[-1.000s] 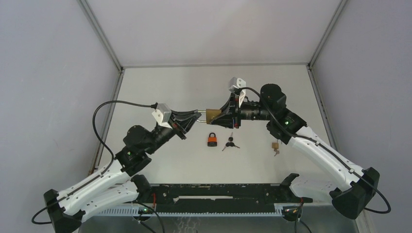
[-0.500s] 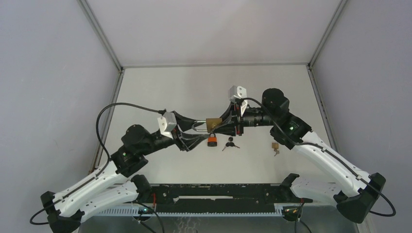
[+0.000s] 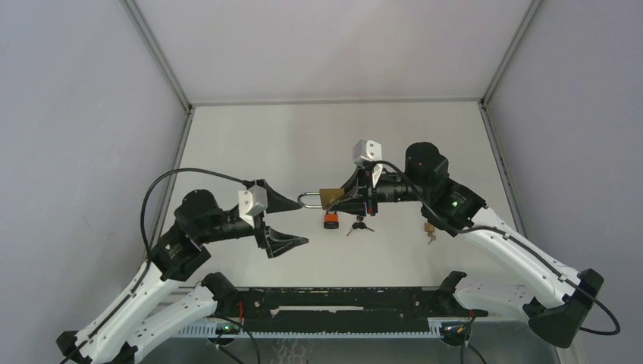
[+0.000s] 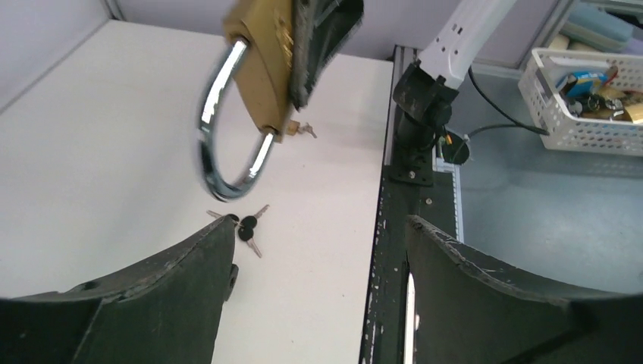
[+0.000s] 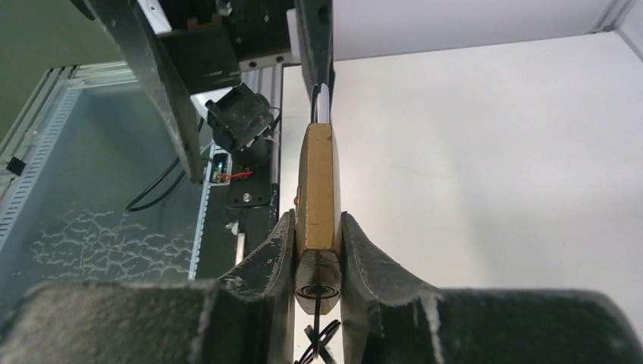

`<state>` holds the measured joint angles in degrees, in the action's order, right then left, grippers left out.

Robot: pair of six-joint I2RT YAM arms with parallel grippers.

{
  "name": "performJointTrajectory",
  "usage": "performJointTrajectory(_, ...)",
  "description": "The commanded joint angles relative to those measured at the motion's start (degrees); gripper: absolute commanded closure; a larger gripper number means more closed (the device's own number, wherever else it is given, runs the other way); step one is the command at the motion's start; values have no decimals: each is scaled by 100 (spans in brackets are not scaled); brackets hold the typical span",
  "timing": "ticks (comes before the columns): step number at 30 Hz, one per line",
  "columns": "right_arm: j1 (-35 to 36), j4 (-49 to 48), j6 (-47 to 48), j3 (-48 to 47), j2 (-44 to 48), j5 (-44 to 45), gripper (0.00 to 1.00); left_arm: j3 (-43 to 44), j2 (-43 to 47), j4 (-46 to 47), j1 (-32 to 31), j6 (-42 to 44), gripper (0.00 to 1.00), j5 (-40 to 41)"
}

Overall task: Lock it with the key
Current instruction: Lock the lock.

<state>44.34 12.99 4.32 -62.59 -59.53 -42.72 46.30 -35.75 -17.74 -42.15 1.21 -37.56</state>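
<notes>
Nearest the arm bases, the left gripper hangs above the desk with its jaws spread wide and nothing between them. Just beyond its tips, an orange padlock and a small bunch of black-headed keys lie on the desk, near each other but apart. Above them, off the surface, the brass padlock is pinched by its body in the right gripper. Those jaws are narrow on its flat faces, and the silver shackle points towards the left arm. Farther right lies a small brass lock.

The step in hand looks to be grasping the brass padlock with the left gripper. To do it well, the left jaws should probably close on the silver shackle, in line with the lock body. From the right wrist, the keyway end sits deep between the jaws, facing back at the wrist. The lock therefore likely needs regripping before a key can enter. Whether the shackle is pressed home I cannot tell.

No brand, label or writing is legible on either padlock or the keys.
</notes>
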Motion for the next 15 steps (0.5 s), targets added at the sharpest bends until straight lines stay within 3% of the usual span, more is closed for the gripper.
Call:
performJointTrajectory(1,175,-562,157,-330,183,-78,100,222,65,792,235,-896,15,125)
performJointTrajectory(5,256,-584,157,-325,177,-89,100,109,5,1302,309,-1276,15,113)
performJointTrajectory(8,318,-538,165,-327,195,-55,100,53,-55,1403,306,-1418,23,212)
performJointTrajectory(12,373,-516,177,-329,190,-61,100,12,-107,1742,304,-1607,65,88)
performJointTrajectory(15,389,-545,176,-326,178,-77,100,-11,-143,1731,302,-1627,90,40)
